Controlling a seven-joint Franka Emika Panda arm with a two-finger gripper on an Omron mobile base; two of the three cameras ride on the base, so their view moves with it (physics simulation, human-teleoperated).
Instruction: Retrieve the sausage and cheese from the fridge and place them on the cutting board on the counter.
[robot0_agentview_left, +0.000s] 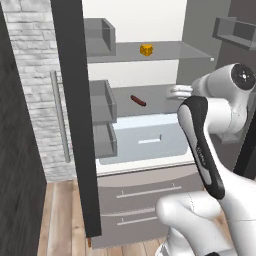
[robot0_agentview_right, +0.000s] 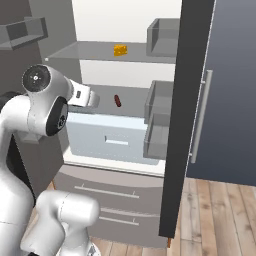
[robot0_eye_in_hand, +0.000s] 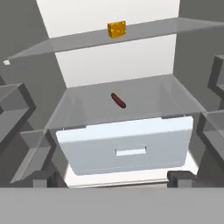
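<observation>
The arm reaches forward into the open fridge, its end effector spread wide and empty before the pale crisper drawer; beyond lies the sausage on the lower shelf. Farthest, the cheese sits on the upper shelf; door bins flank both sides.

The left base view looks from behind the white arm, on its left, forward and slightly down into the tall grey fridge with open doors and white interior. The right base view faces the same fridge from behind the arm's right, so both share the glass shelves, the pale crisper drawer and the lower drawers. The hand view sits much nearer, looking straight into the interior at shelf height, with the same pale drawer low in its centre.
</observation>
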